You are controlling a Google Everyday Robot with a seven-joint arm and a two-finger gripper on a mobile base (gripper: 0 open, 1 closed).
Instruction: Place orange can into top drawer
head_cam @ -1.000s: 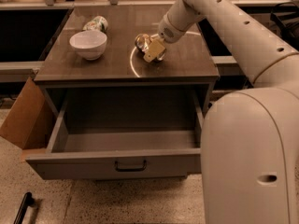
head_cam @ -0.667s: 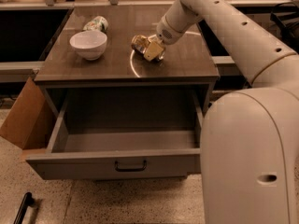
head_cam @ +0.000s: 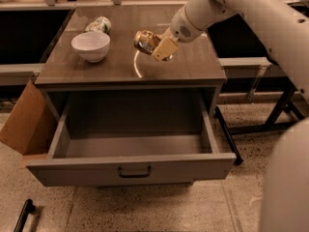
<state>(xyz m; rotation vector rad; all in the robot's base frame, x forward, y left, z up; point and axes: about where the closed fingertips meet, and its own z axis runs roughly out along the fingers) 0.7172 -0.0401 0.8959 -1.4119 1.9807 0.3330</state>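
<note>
The tool (head_cam: 157, 47) was closed on the orange can (head_cam: 144, 40), gripping it near one end so that the can lay tilted on its side; both hung behind the top drawer (head_cam: 130, 167), over the surface (head_cam: 193, 66) that roofs it, and seemingly lifted clear of that surface. The drawer stood pulled well out, its small dark handle (head_cam: 134, 172) at the middle of the front panel. Behind the drawer's left half sat the white bowl (head_cam: 91, 46), with the patterned can (head_cam: 98, 24) farther back still.

The risks lay in the carry forward: the can's shiny, uneven sides and the off-centre grip could let it slip or swivel; a descent begun too soon would strike the can on the surface's front edge; a release from too high above the drawer floor might send it bouncing or rolling; a path too far forward could clip the front panel.
</note>
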